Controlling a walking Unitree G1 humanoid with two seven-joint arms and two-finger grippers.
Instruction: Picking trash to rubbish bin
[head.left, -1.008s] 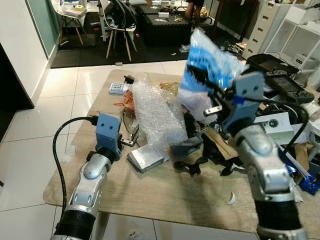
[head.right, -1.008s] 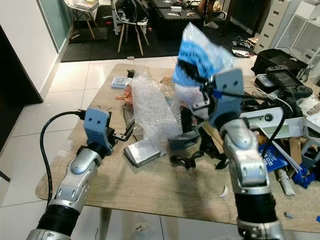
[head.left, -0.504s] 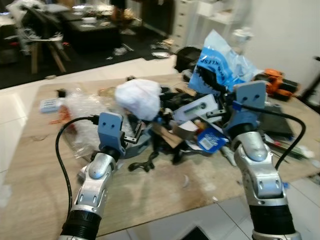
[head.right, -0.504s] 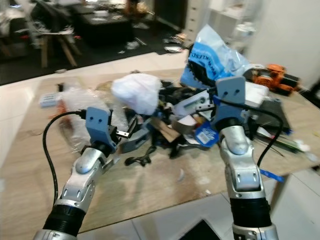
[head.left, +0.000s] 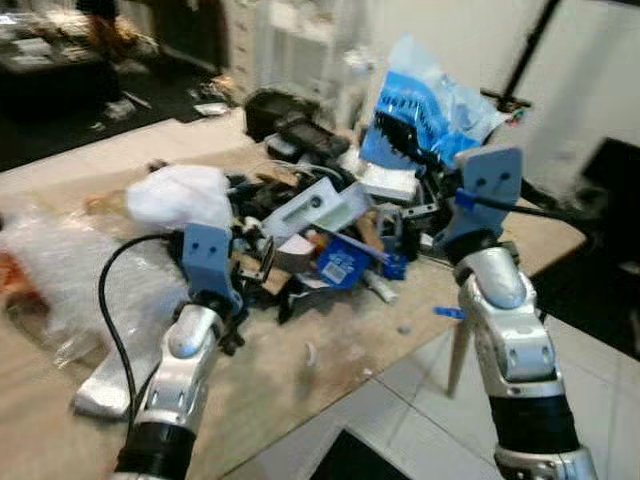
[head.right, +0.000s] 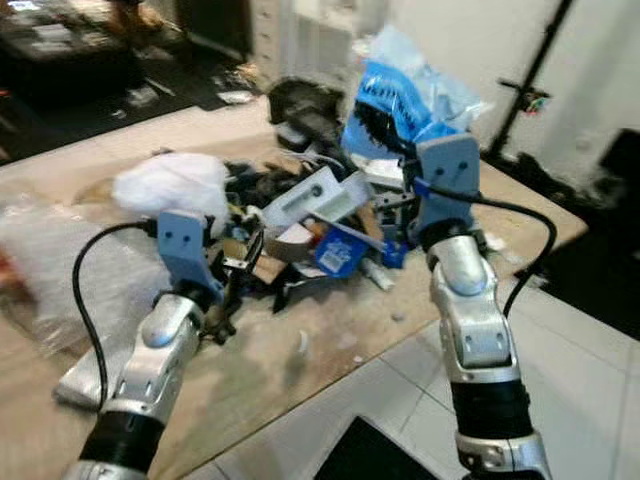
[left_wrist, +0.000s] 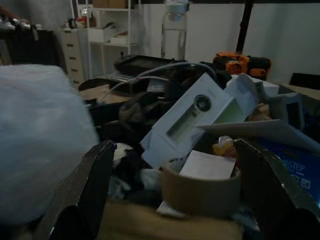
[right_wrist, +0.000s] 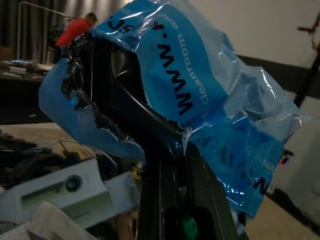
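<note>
A crumpled blue plastic bag (head.left: 425, 105) printed with black letters hangs in the air above the cluttered wooden table (head.left: 330, 365). My right gripper (right_wrist: 165, 135) is shut on this bag (right_wrist: 200, 95), which wraps over its black fingers. My left gripper (left_wrist: 175, 147) is open and held low at the edge of the clutter pile, nothing between its fingers. Just ahead of it lie a brown tape roll (left_wrist: 200, 192) and a white plastic box (left_wrist: 192, 117). Its blue mount (head.left: 208, 260) shows in the left eye view.
A white bag (head.left: 180, 195) and bubble wrap (head.left: 55, 270) lie on the left of the table. A blue packet (head.left: 345, 262), cables and black gear crowd the middle. White tiled floor lies beyond the table edge, with a dark object (head.left: 350, 462) on it.
The head camera has swung to the right, so the table's right end and the floor beside it come into view. The right gripper still holds the blue bag up.
</note>
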